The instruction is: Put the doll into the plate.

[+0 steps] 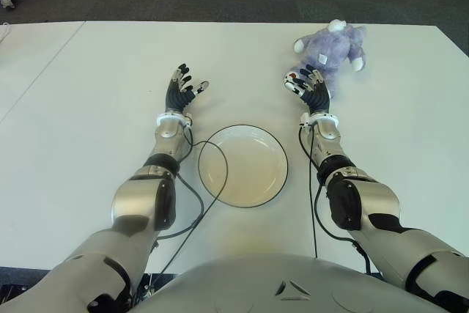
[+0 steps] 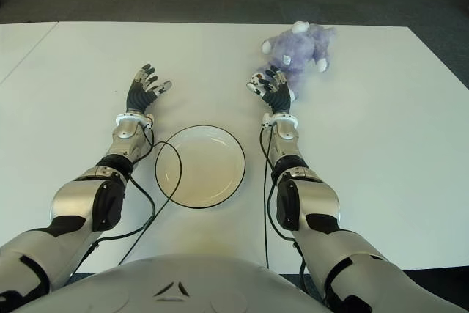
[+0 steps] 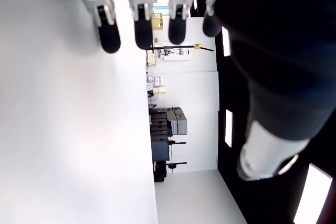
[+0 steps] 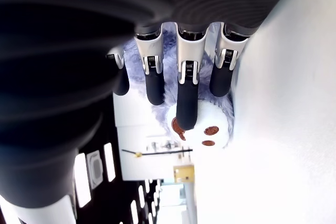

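On the table the plate sat between both arms, the doll lay beyond it on the right, the right hand reached it with fingers spread, holding nothing, and the left hand was open beyond the plate's left.

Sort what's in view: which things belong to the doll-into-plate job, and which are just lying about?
Job:
purple doll, far right on the table
plate, empty, between the arms
right hand, open, reaching at the doll
left hand, open, idle left of the plate

Lying about:
arm cables
white table

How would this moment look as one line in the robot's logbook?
right hand: open, at doll | left hand: open, idle beside plate | plate: holds nothing
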Robot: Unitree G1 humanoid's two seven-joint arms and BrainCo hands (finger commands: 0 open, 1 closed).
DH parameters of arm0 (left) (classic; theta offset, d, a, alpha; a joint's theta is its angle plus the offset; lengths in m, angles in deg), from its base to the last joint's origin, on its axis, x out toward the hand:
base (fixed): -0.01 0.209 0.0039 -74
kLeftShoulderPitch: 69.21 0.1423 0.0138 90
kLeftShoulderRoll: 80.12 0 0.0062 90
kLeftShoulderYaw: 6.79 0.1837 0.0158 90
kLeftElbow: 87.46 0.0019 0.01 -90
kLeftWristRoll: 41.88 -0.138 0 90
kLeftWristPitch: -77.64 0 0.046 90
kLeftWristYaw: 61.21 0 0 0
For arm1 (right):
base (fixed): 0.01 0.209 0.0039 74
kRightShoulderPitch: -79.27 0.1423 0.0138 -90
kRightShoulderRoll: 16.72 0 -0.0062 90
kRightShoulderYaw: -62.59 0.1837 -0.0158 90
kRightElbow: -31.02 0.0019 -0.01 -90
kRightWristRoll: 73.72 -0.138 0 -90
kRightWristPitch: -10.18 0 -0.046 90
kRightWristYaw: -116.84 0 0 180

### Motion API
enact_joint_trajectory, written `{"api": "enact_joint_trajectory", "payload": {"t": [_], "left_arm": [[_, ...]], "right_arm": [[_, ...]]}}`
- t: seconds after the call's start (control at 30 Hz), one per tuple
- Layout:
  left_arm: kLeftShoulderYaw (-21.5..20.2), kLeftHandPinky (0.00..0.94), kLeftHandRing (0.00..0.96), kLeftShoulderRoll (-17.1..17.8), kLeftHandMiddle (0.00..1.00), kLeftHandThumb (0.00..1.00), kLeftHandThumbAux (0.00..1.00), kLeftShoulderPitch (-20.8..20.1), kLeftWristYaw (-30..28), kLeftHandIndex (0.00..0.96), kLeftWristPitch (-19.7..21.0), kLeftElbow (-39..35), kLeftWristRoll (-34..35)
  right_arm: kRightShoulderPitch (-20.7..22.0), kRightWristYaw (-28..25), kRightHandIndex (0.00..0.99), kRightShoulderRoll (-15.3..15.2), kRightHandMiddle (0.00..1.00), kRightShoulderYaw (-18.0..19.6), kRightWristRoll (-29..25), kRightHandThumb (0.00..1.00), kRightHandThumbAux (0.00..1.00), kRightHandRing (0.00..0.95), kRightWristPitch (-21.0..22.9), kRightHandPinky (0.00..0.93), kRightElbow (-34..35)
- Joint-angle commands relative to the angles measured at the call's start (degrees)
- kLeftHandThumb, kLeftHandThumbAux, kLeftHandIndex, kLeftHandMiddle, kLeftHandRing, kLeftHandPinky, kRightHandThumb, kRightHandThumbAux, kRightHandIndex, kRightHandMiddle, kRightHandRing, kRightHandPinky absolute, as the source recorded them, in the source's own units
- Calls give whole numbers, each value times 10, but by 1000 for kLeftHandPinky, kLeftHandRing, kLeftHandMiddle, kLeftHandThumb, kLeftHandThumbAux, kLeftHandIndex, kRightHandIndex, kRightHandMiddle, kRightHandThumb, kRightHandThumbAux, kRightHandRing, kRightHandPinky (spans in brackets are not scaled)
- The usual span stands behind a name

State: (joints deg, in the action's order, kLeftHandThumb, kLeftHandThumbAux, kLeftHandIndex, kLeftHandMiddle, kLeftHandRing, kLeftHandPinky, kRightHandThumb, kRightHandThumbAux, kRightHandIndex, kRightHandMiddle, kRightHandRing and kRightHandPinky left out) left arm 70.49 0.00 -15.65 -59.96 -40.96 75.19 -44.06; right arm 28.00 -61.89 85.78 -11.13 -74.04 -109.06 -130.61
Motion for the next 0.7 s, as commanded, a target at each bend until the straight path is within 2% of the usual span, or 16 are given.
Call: {"api": "enact_joint_trajectory", "payload": {"t": [0.03,0.37,0.43,0.53,0.7], "left_arm": [[-2,170,121,-17,107,66,780,76,-1,89,50,48,-1],[-3,158,118,-18,106,80,777,76,-2,87,50,48,1],[-3,158,114,-18,107,74,773,77,-2,86,50,48,1],[-3,161,115,-18,108,73,776,79,-2,86,49,48,0],[-3,161,117,-17,109,78,776,80,-3,85,49,48,1]], "right_arm": [[-92,6,109,18,122,0,0,0,830,115,78,138,-58],[-94,8,117,18,130,1,-1,0,843,122,71,147,-57],[-95,24,125,19,137,-4,6,0,848,130,54,156,-55],[-95,81,132,22,143,-29,36,0,851,136,11,160,-48],[-99,166,139,23,142,-61,76,0,845,137,-35,147,-43]]}}
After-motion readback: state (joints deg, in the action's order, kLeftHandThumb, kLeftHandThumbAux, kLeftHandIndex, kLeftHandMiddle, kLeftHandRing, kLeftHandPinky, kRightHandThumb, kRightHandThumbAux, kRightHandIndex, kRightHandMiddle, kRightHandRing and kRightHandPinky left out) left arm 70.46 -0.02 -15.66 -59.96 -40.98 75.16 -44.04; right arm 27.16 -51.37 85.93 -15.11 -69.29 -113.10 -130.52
